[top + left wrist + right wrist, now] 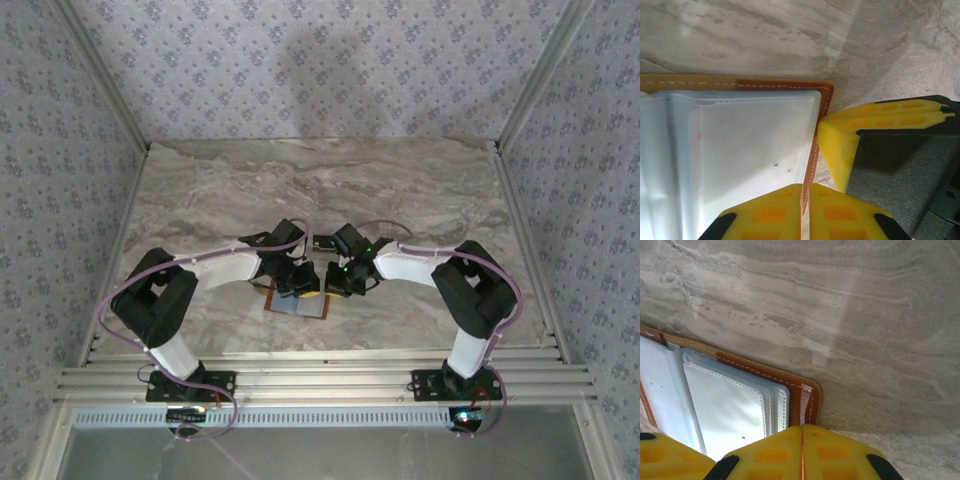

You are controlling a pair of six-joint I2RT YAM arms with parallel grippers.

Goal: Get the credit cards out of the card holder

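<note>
Orange-brown card holder [780,85], pale blue-grey lining [740,150]; grey-veined marble table [400,180]; floral-patterned walls [300,60].

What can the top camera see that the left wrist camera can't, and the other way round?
Top camera: the whole left arm and right arm, the flowery walls, the whole marble table. Left wrist camera: white stitching and pale pockets on the card holder, close up. Both: the open card holder on the table, with the slightly open left gripper at its edge.

A grey-beige marble-patterned bench [400,190] stood enclosed on three sides by pale blue-grey wallpapered panels [300,60] printed with small floral motifs. Ribbed silver aluminium rails [320,378] ran along its near edge, slanted metal posts [100,75] framing the corners.
</note>
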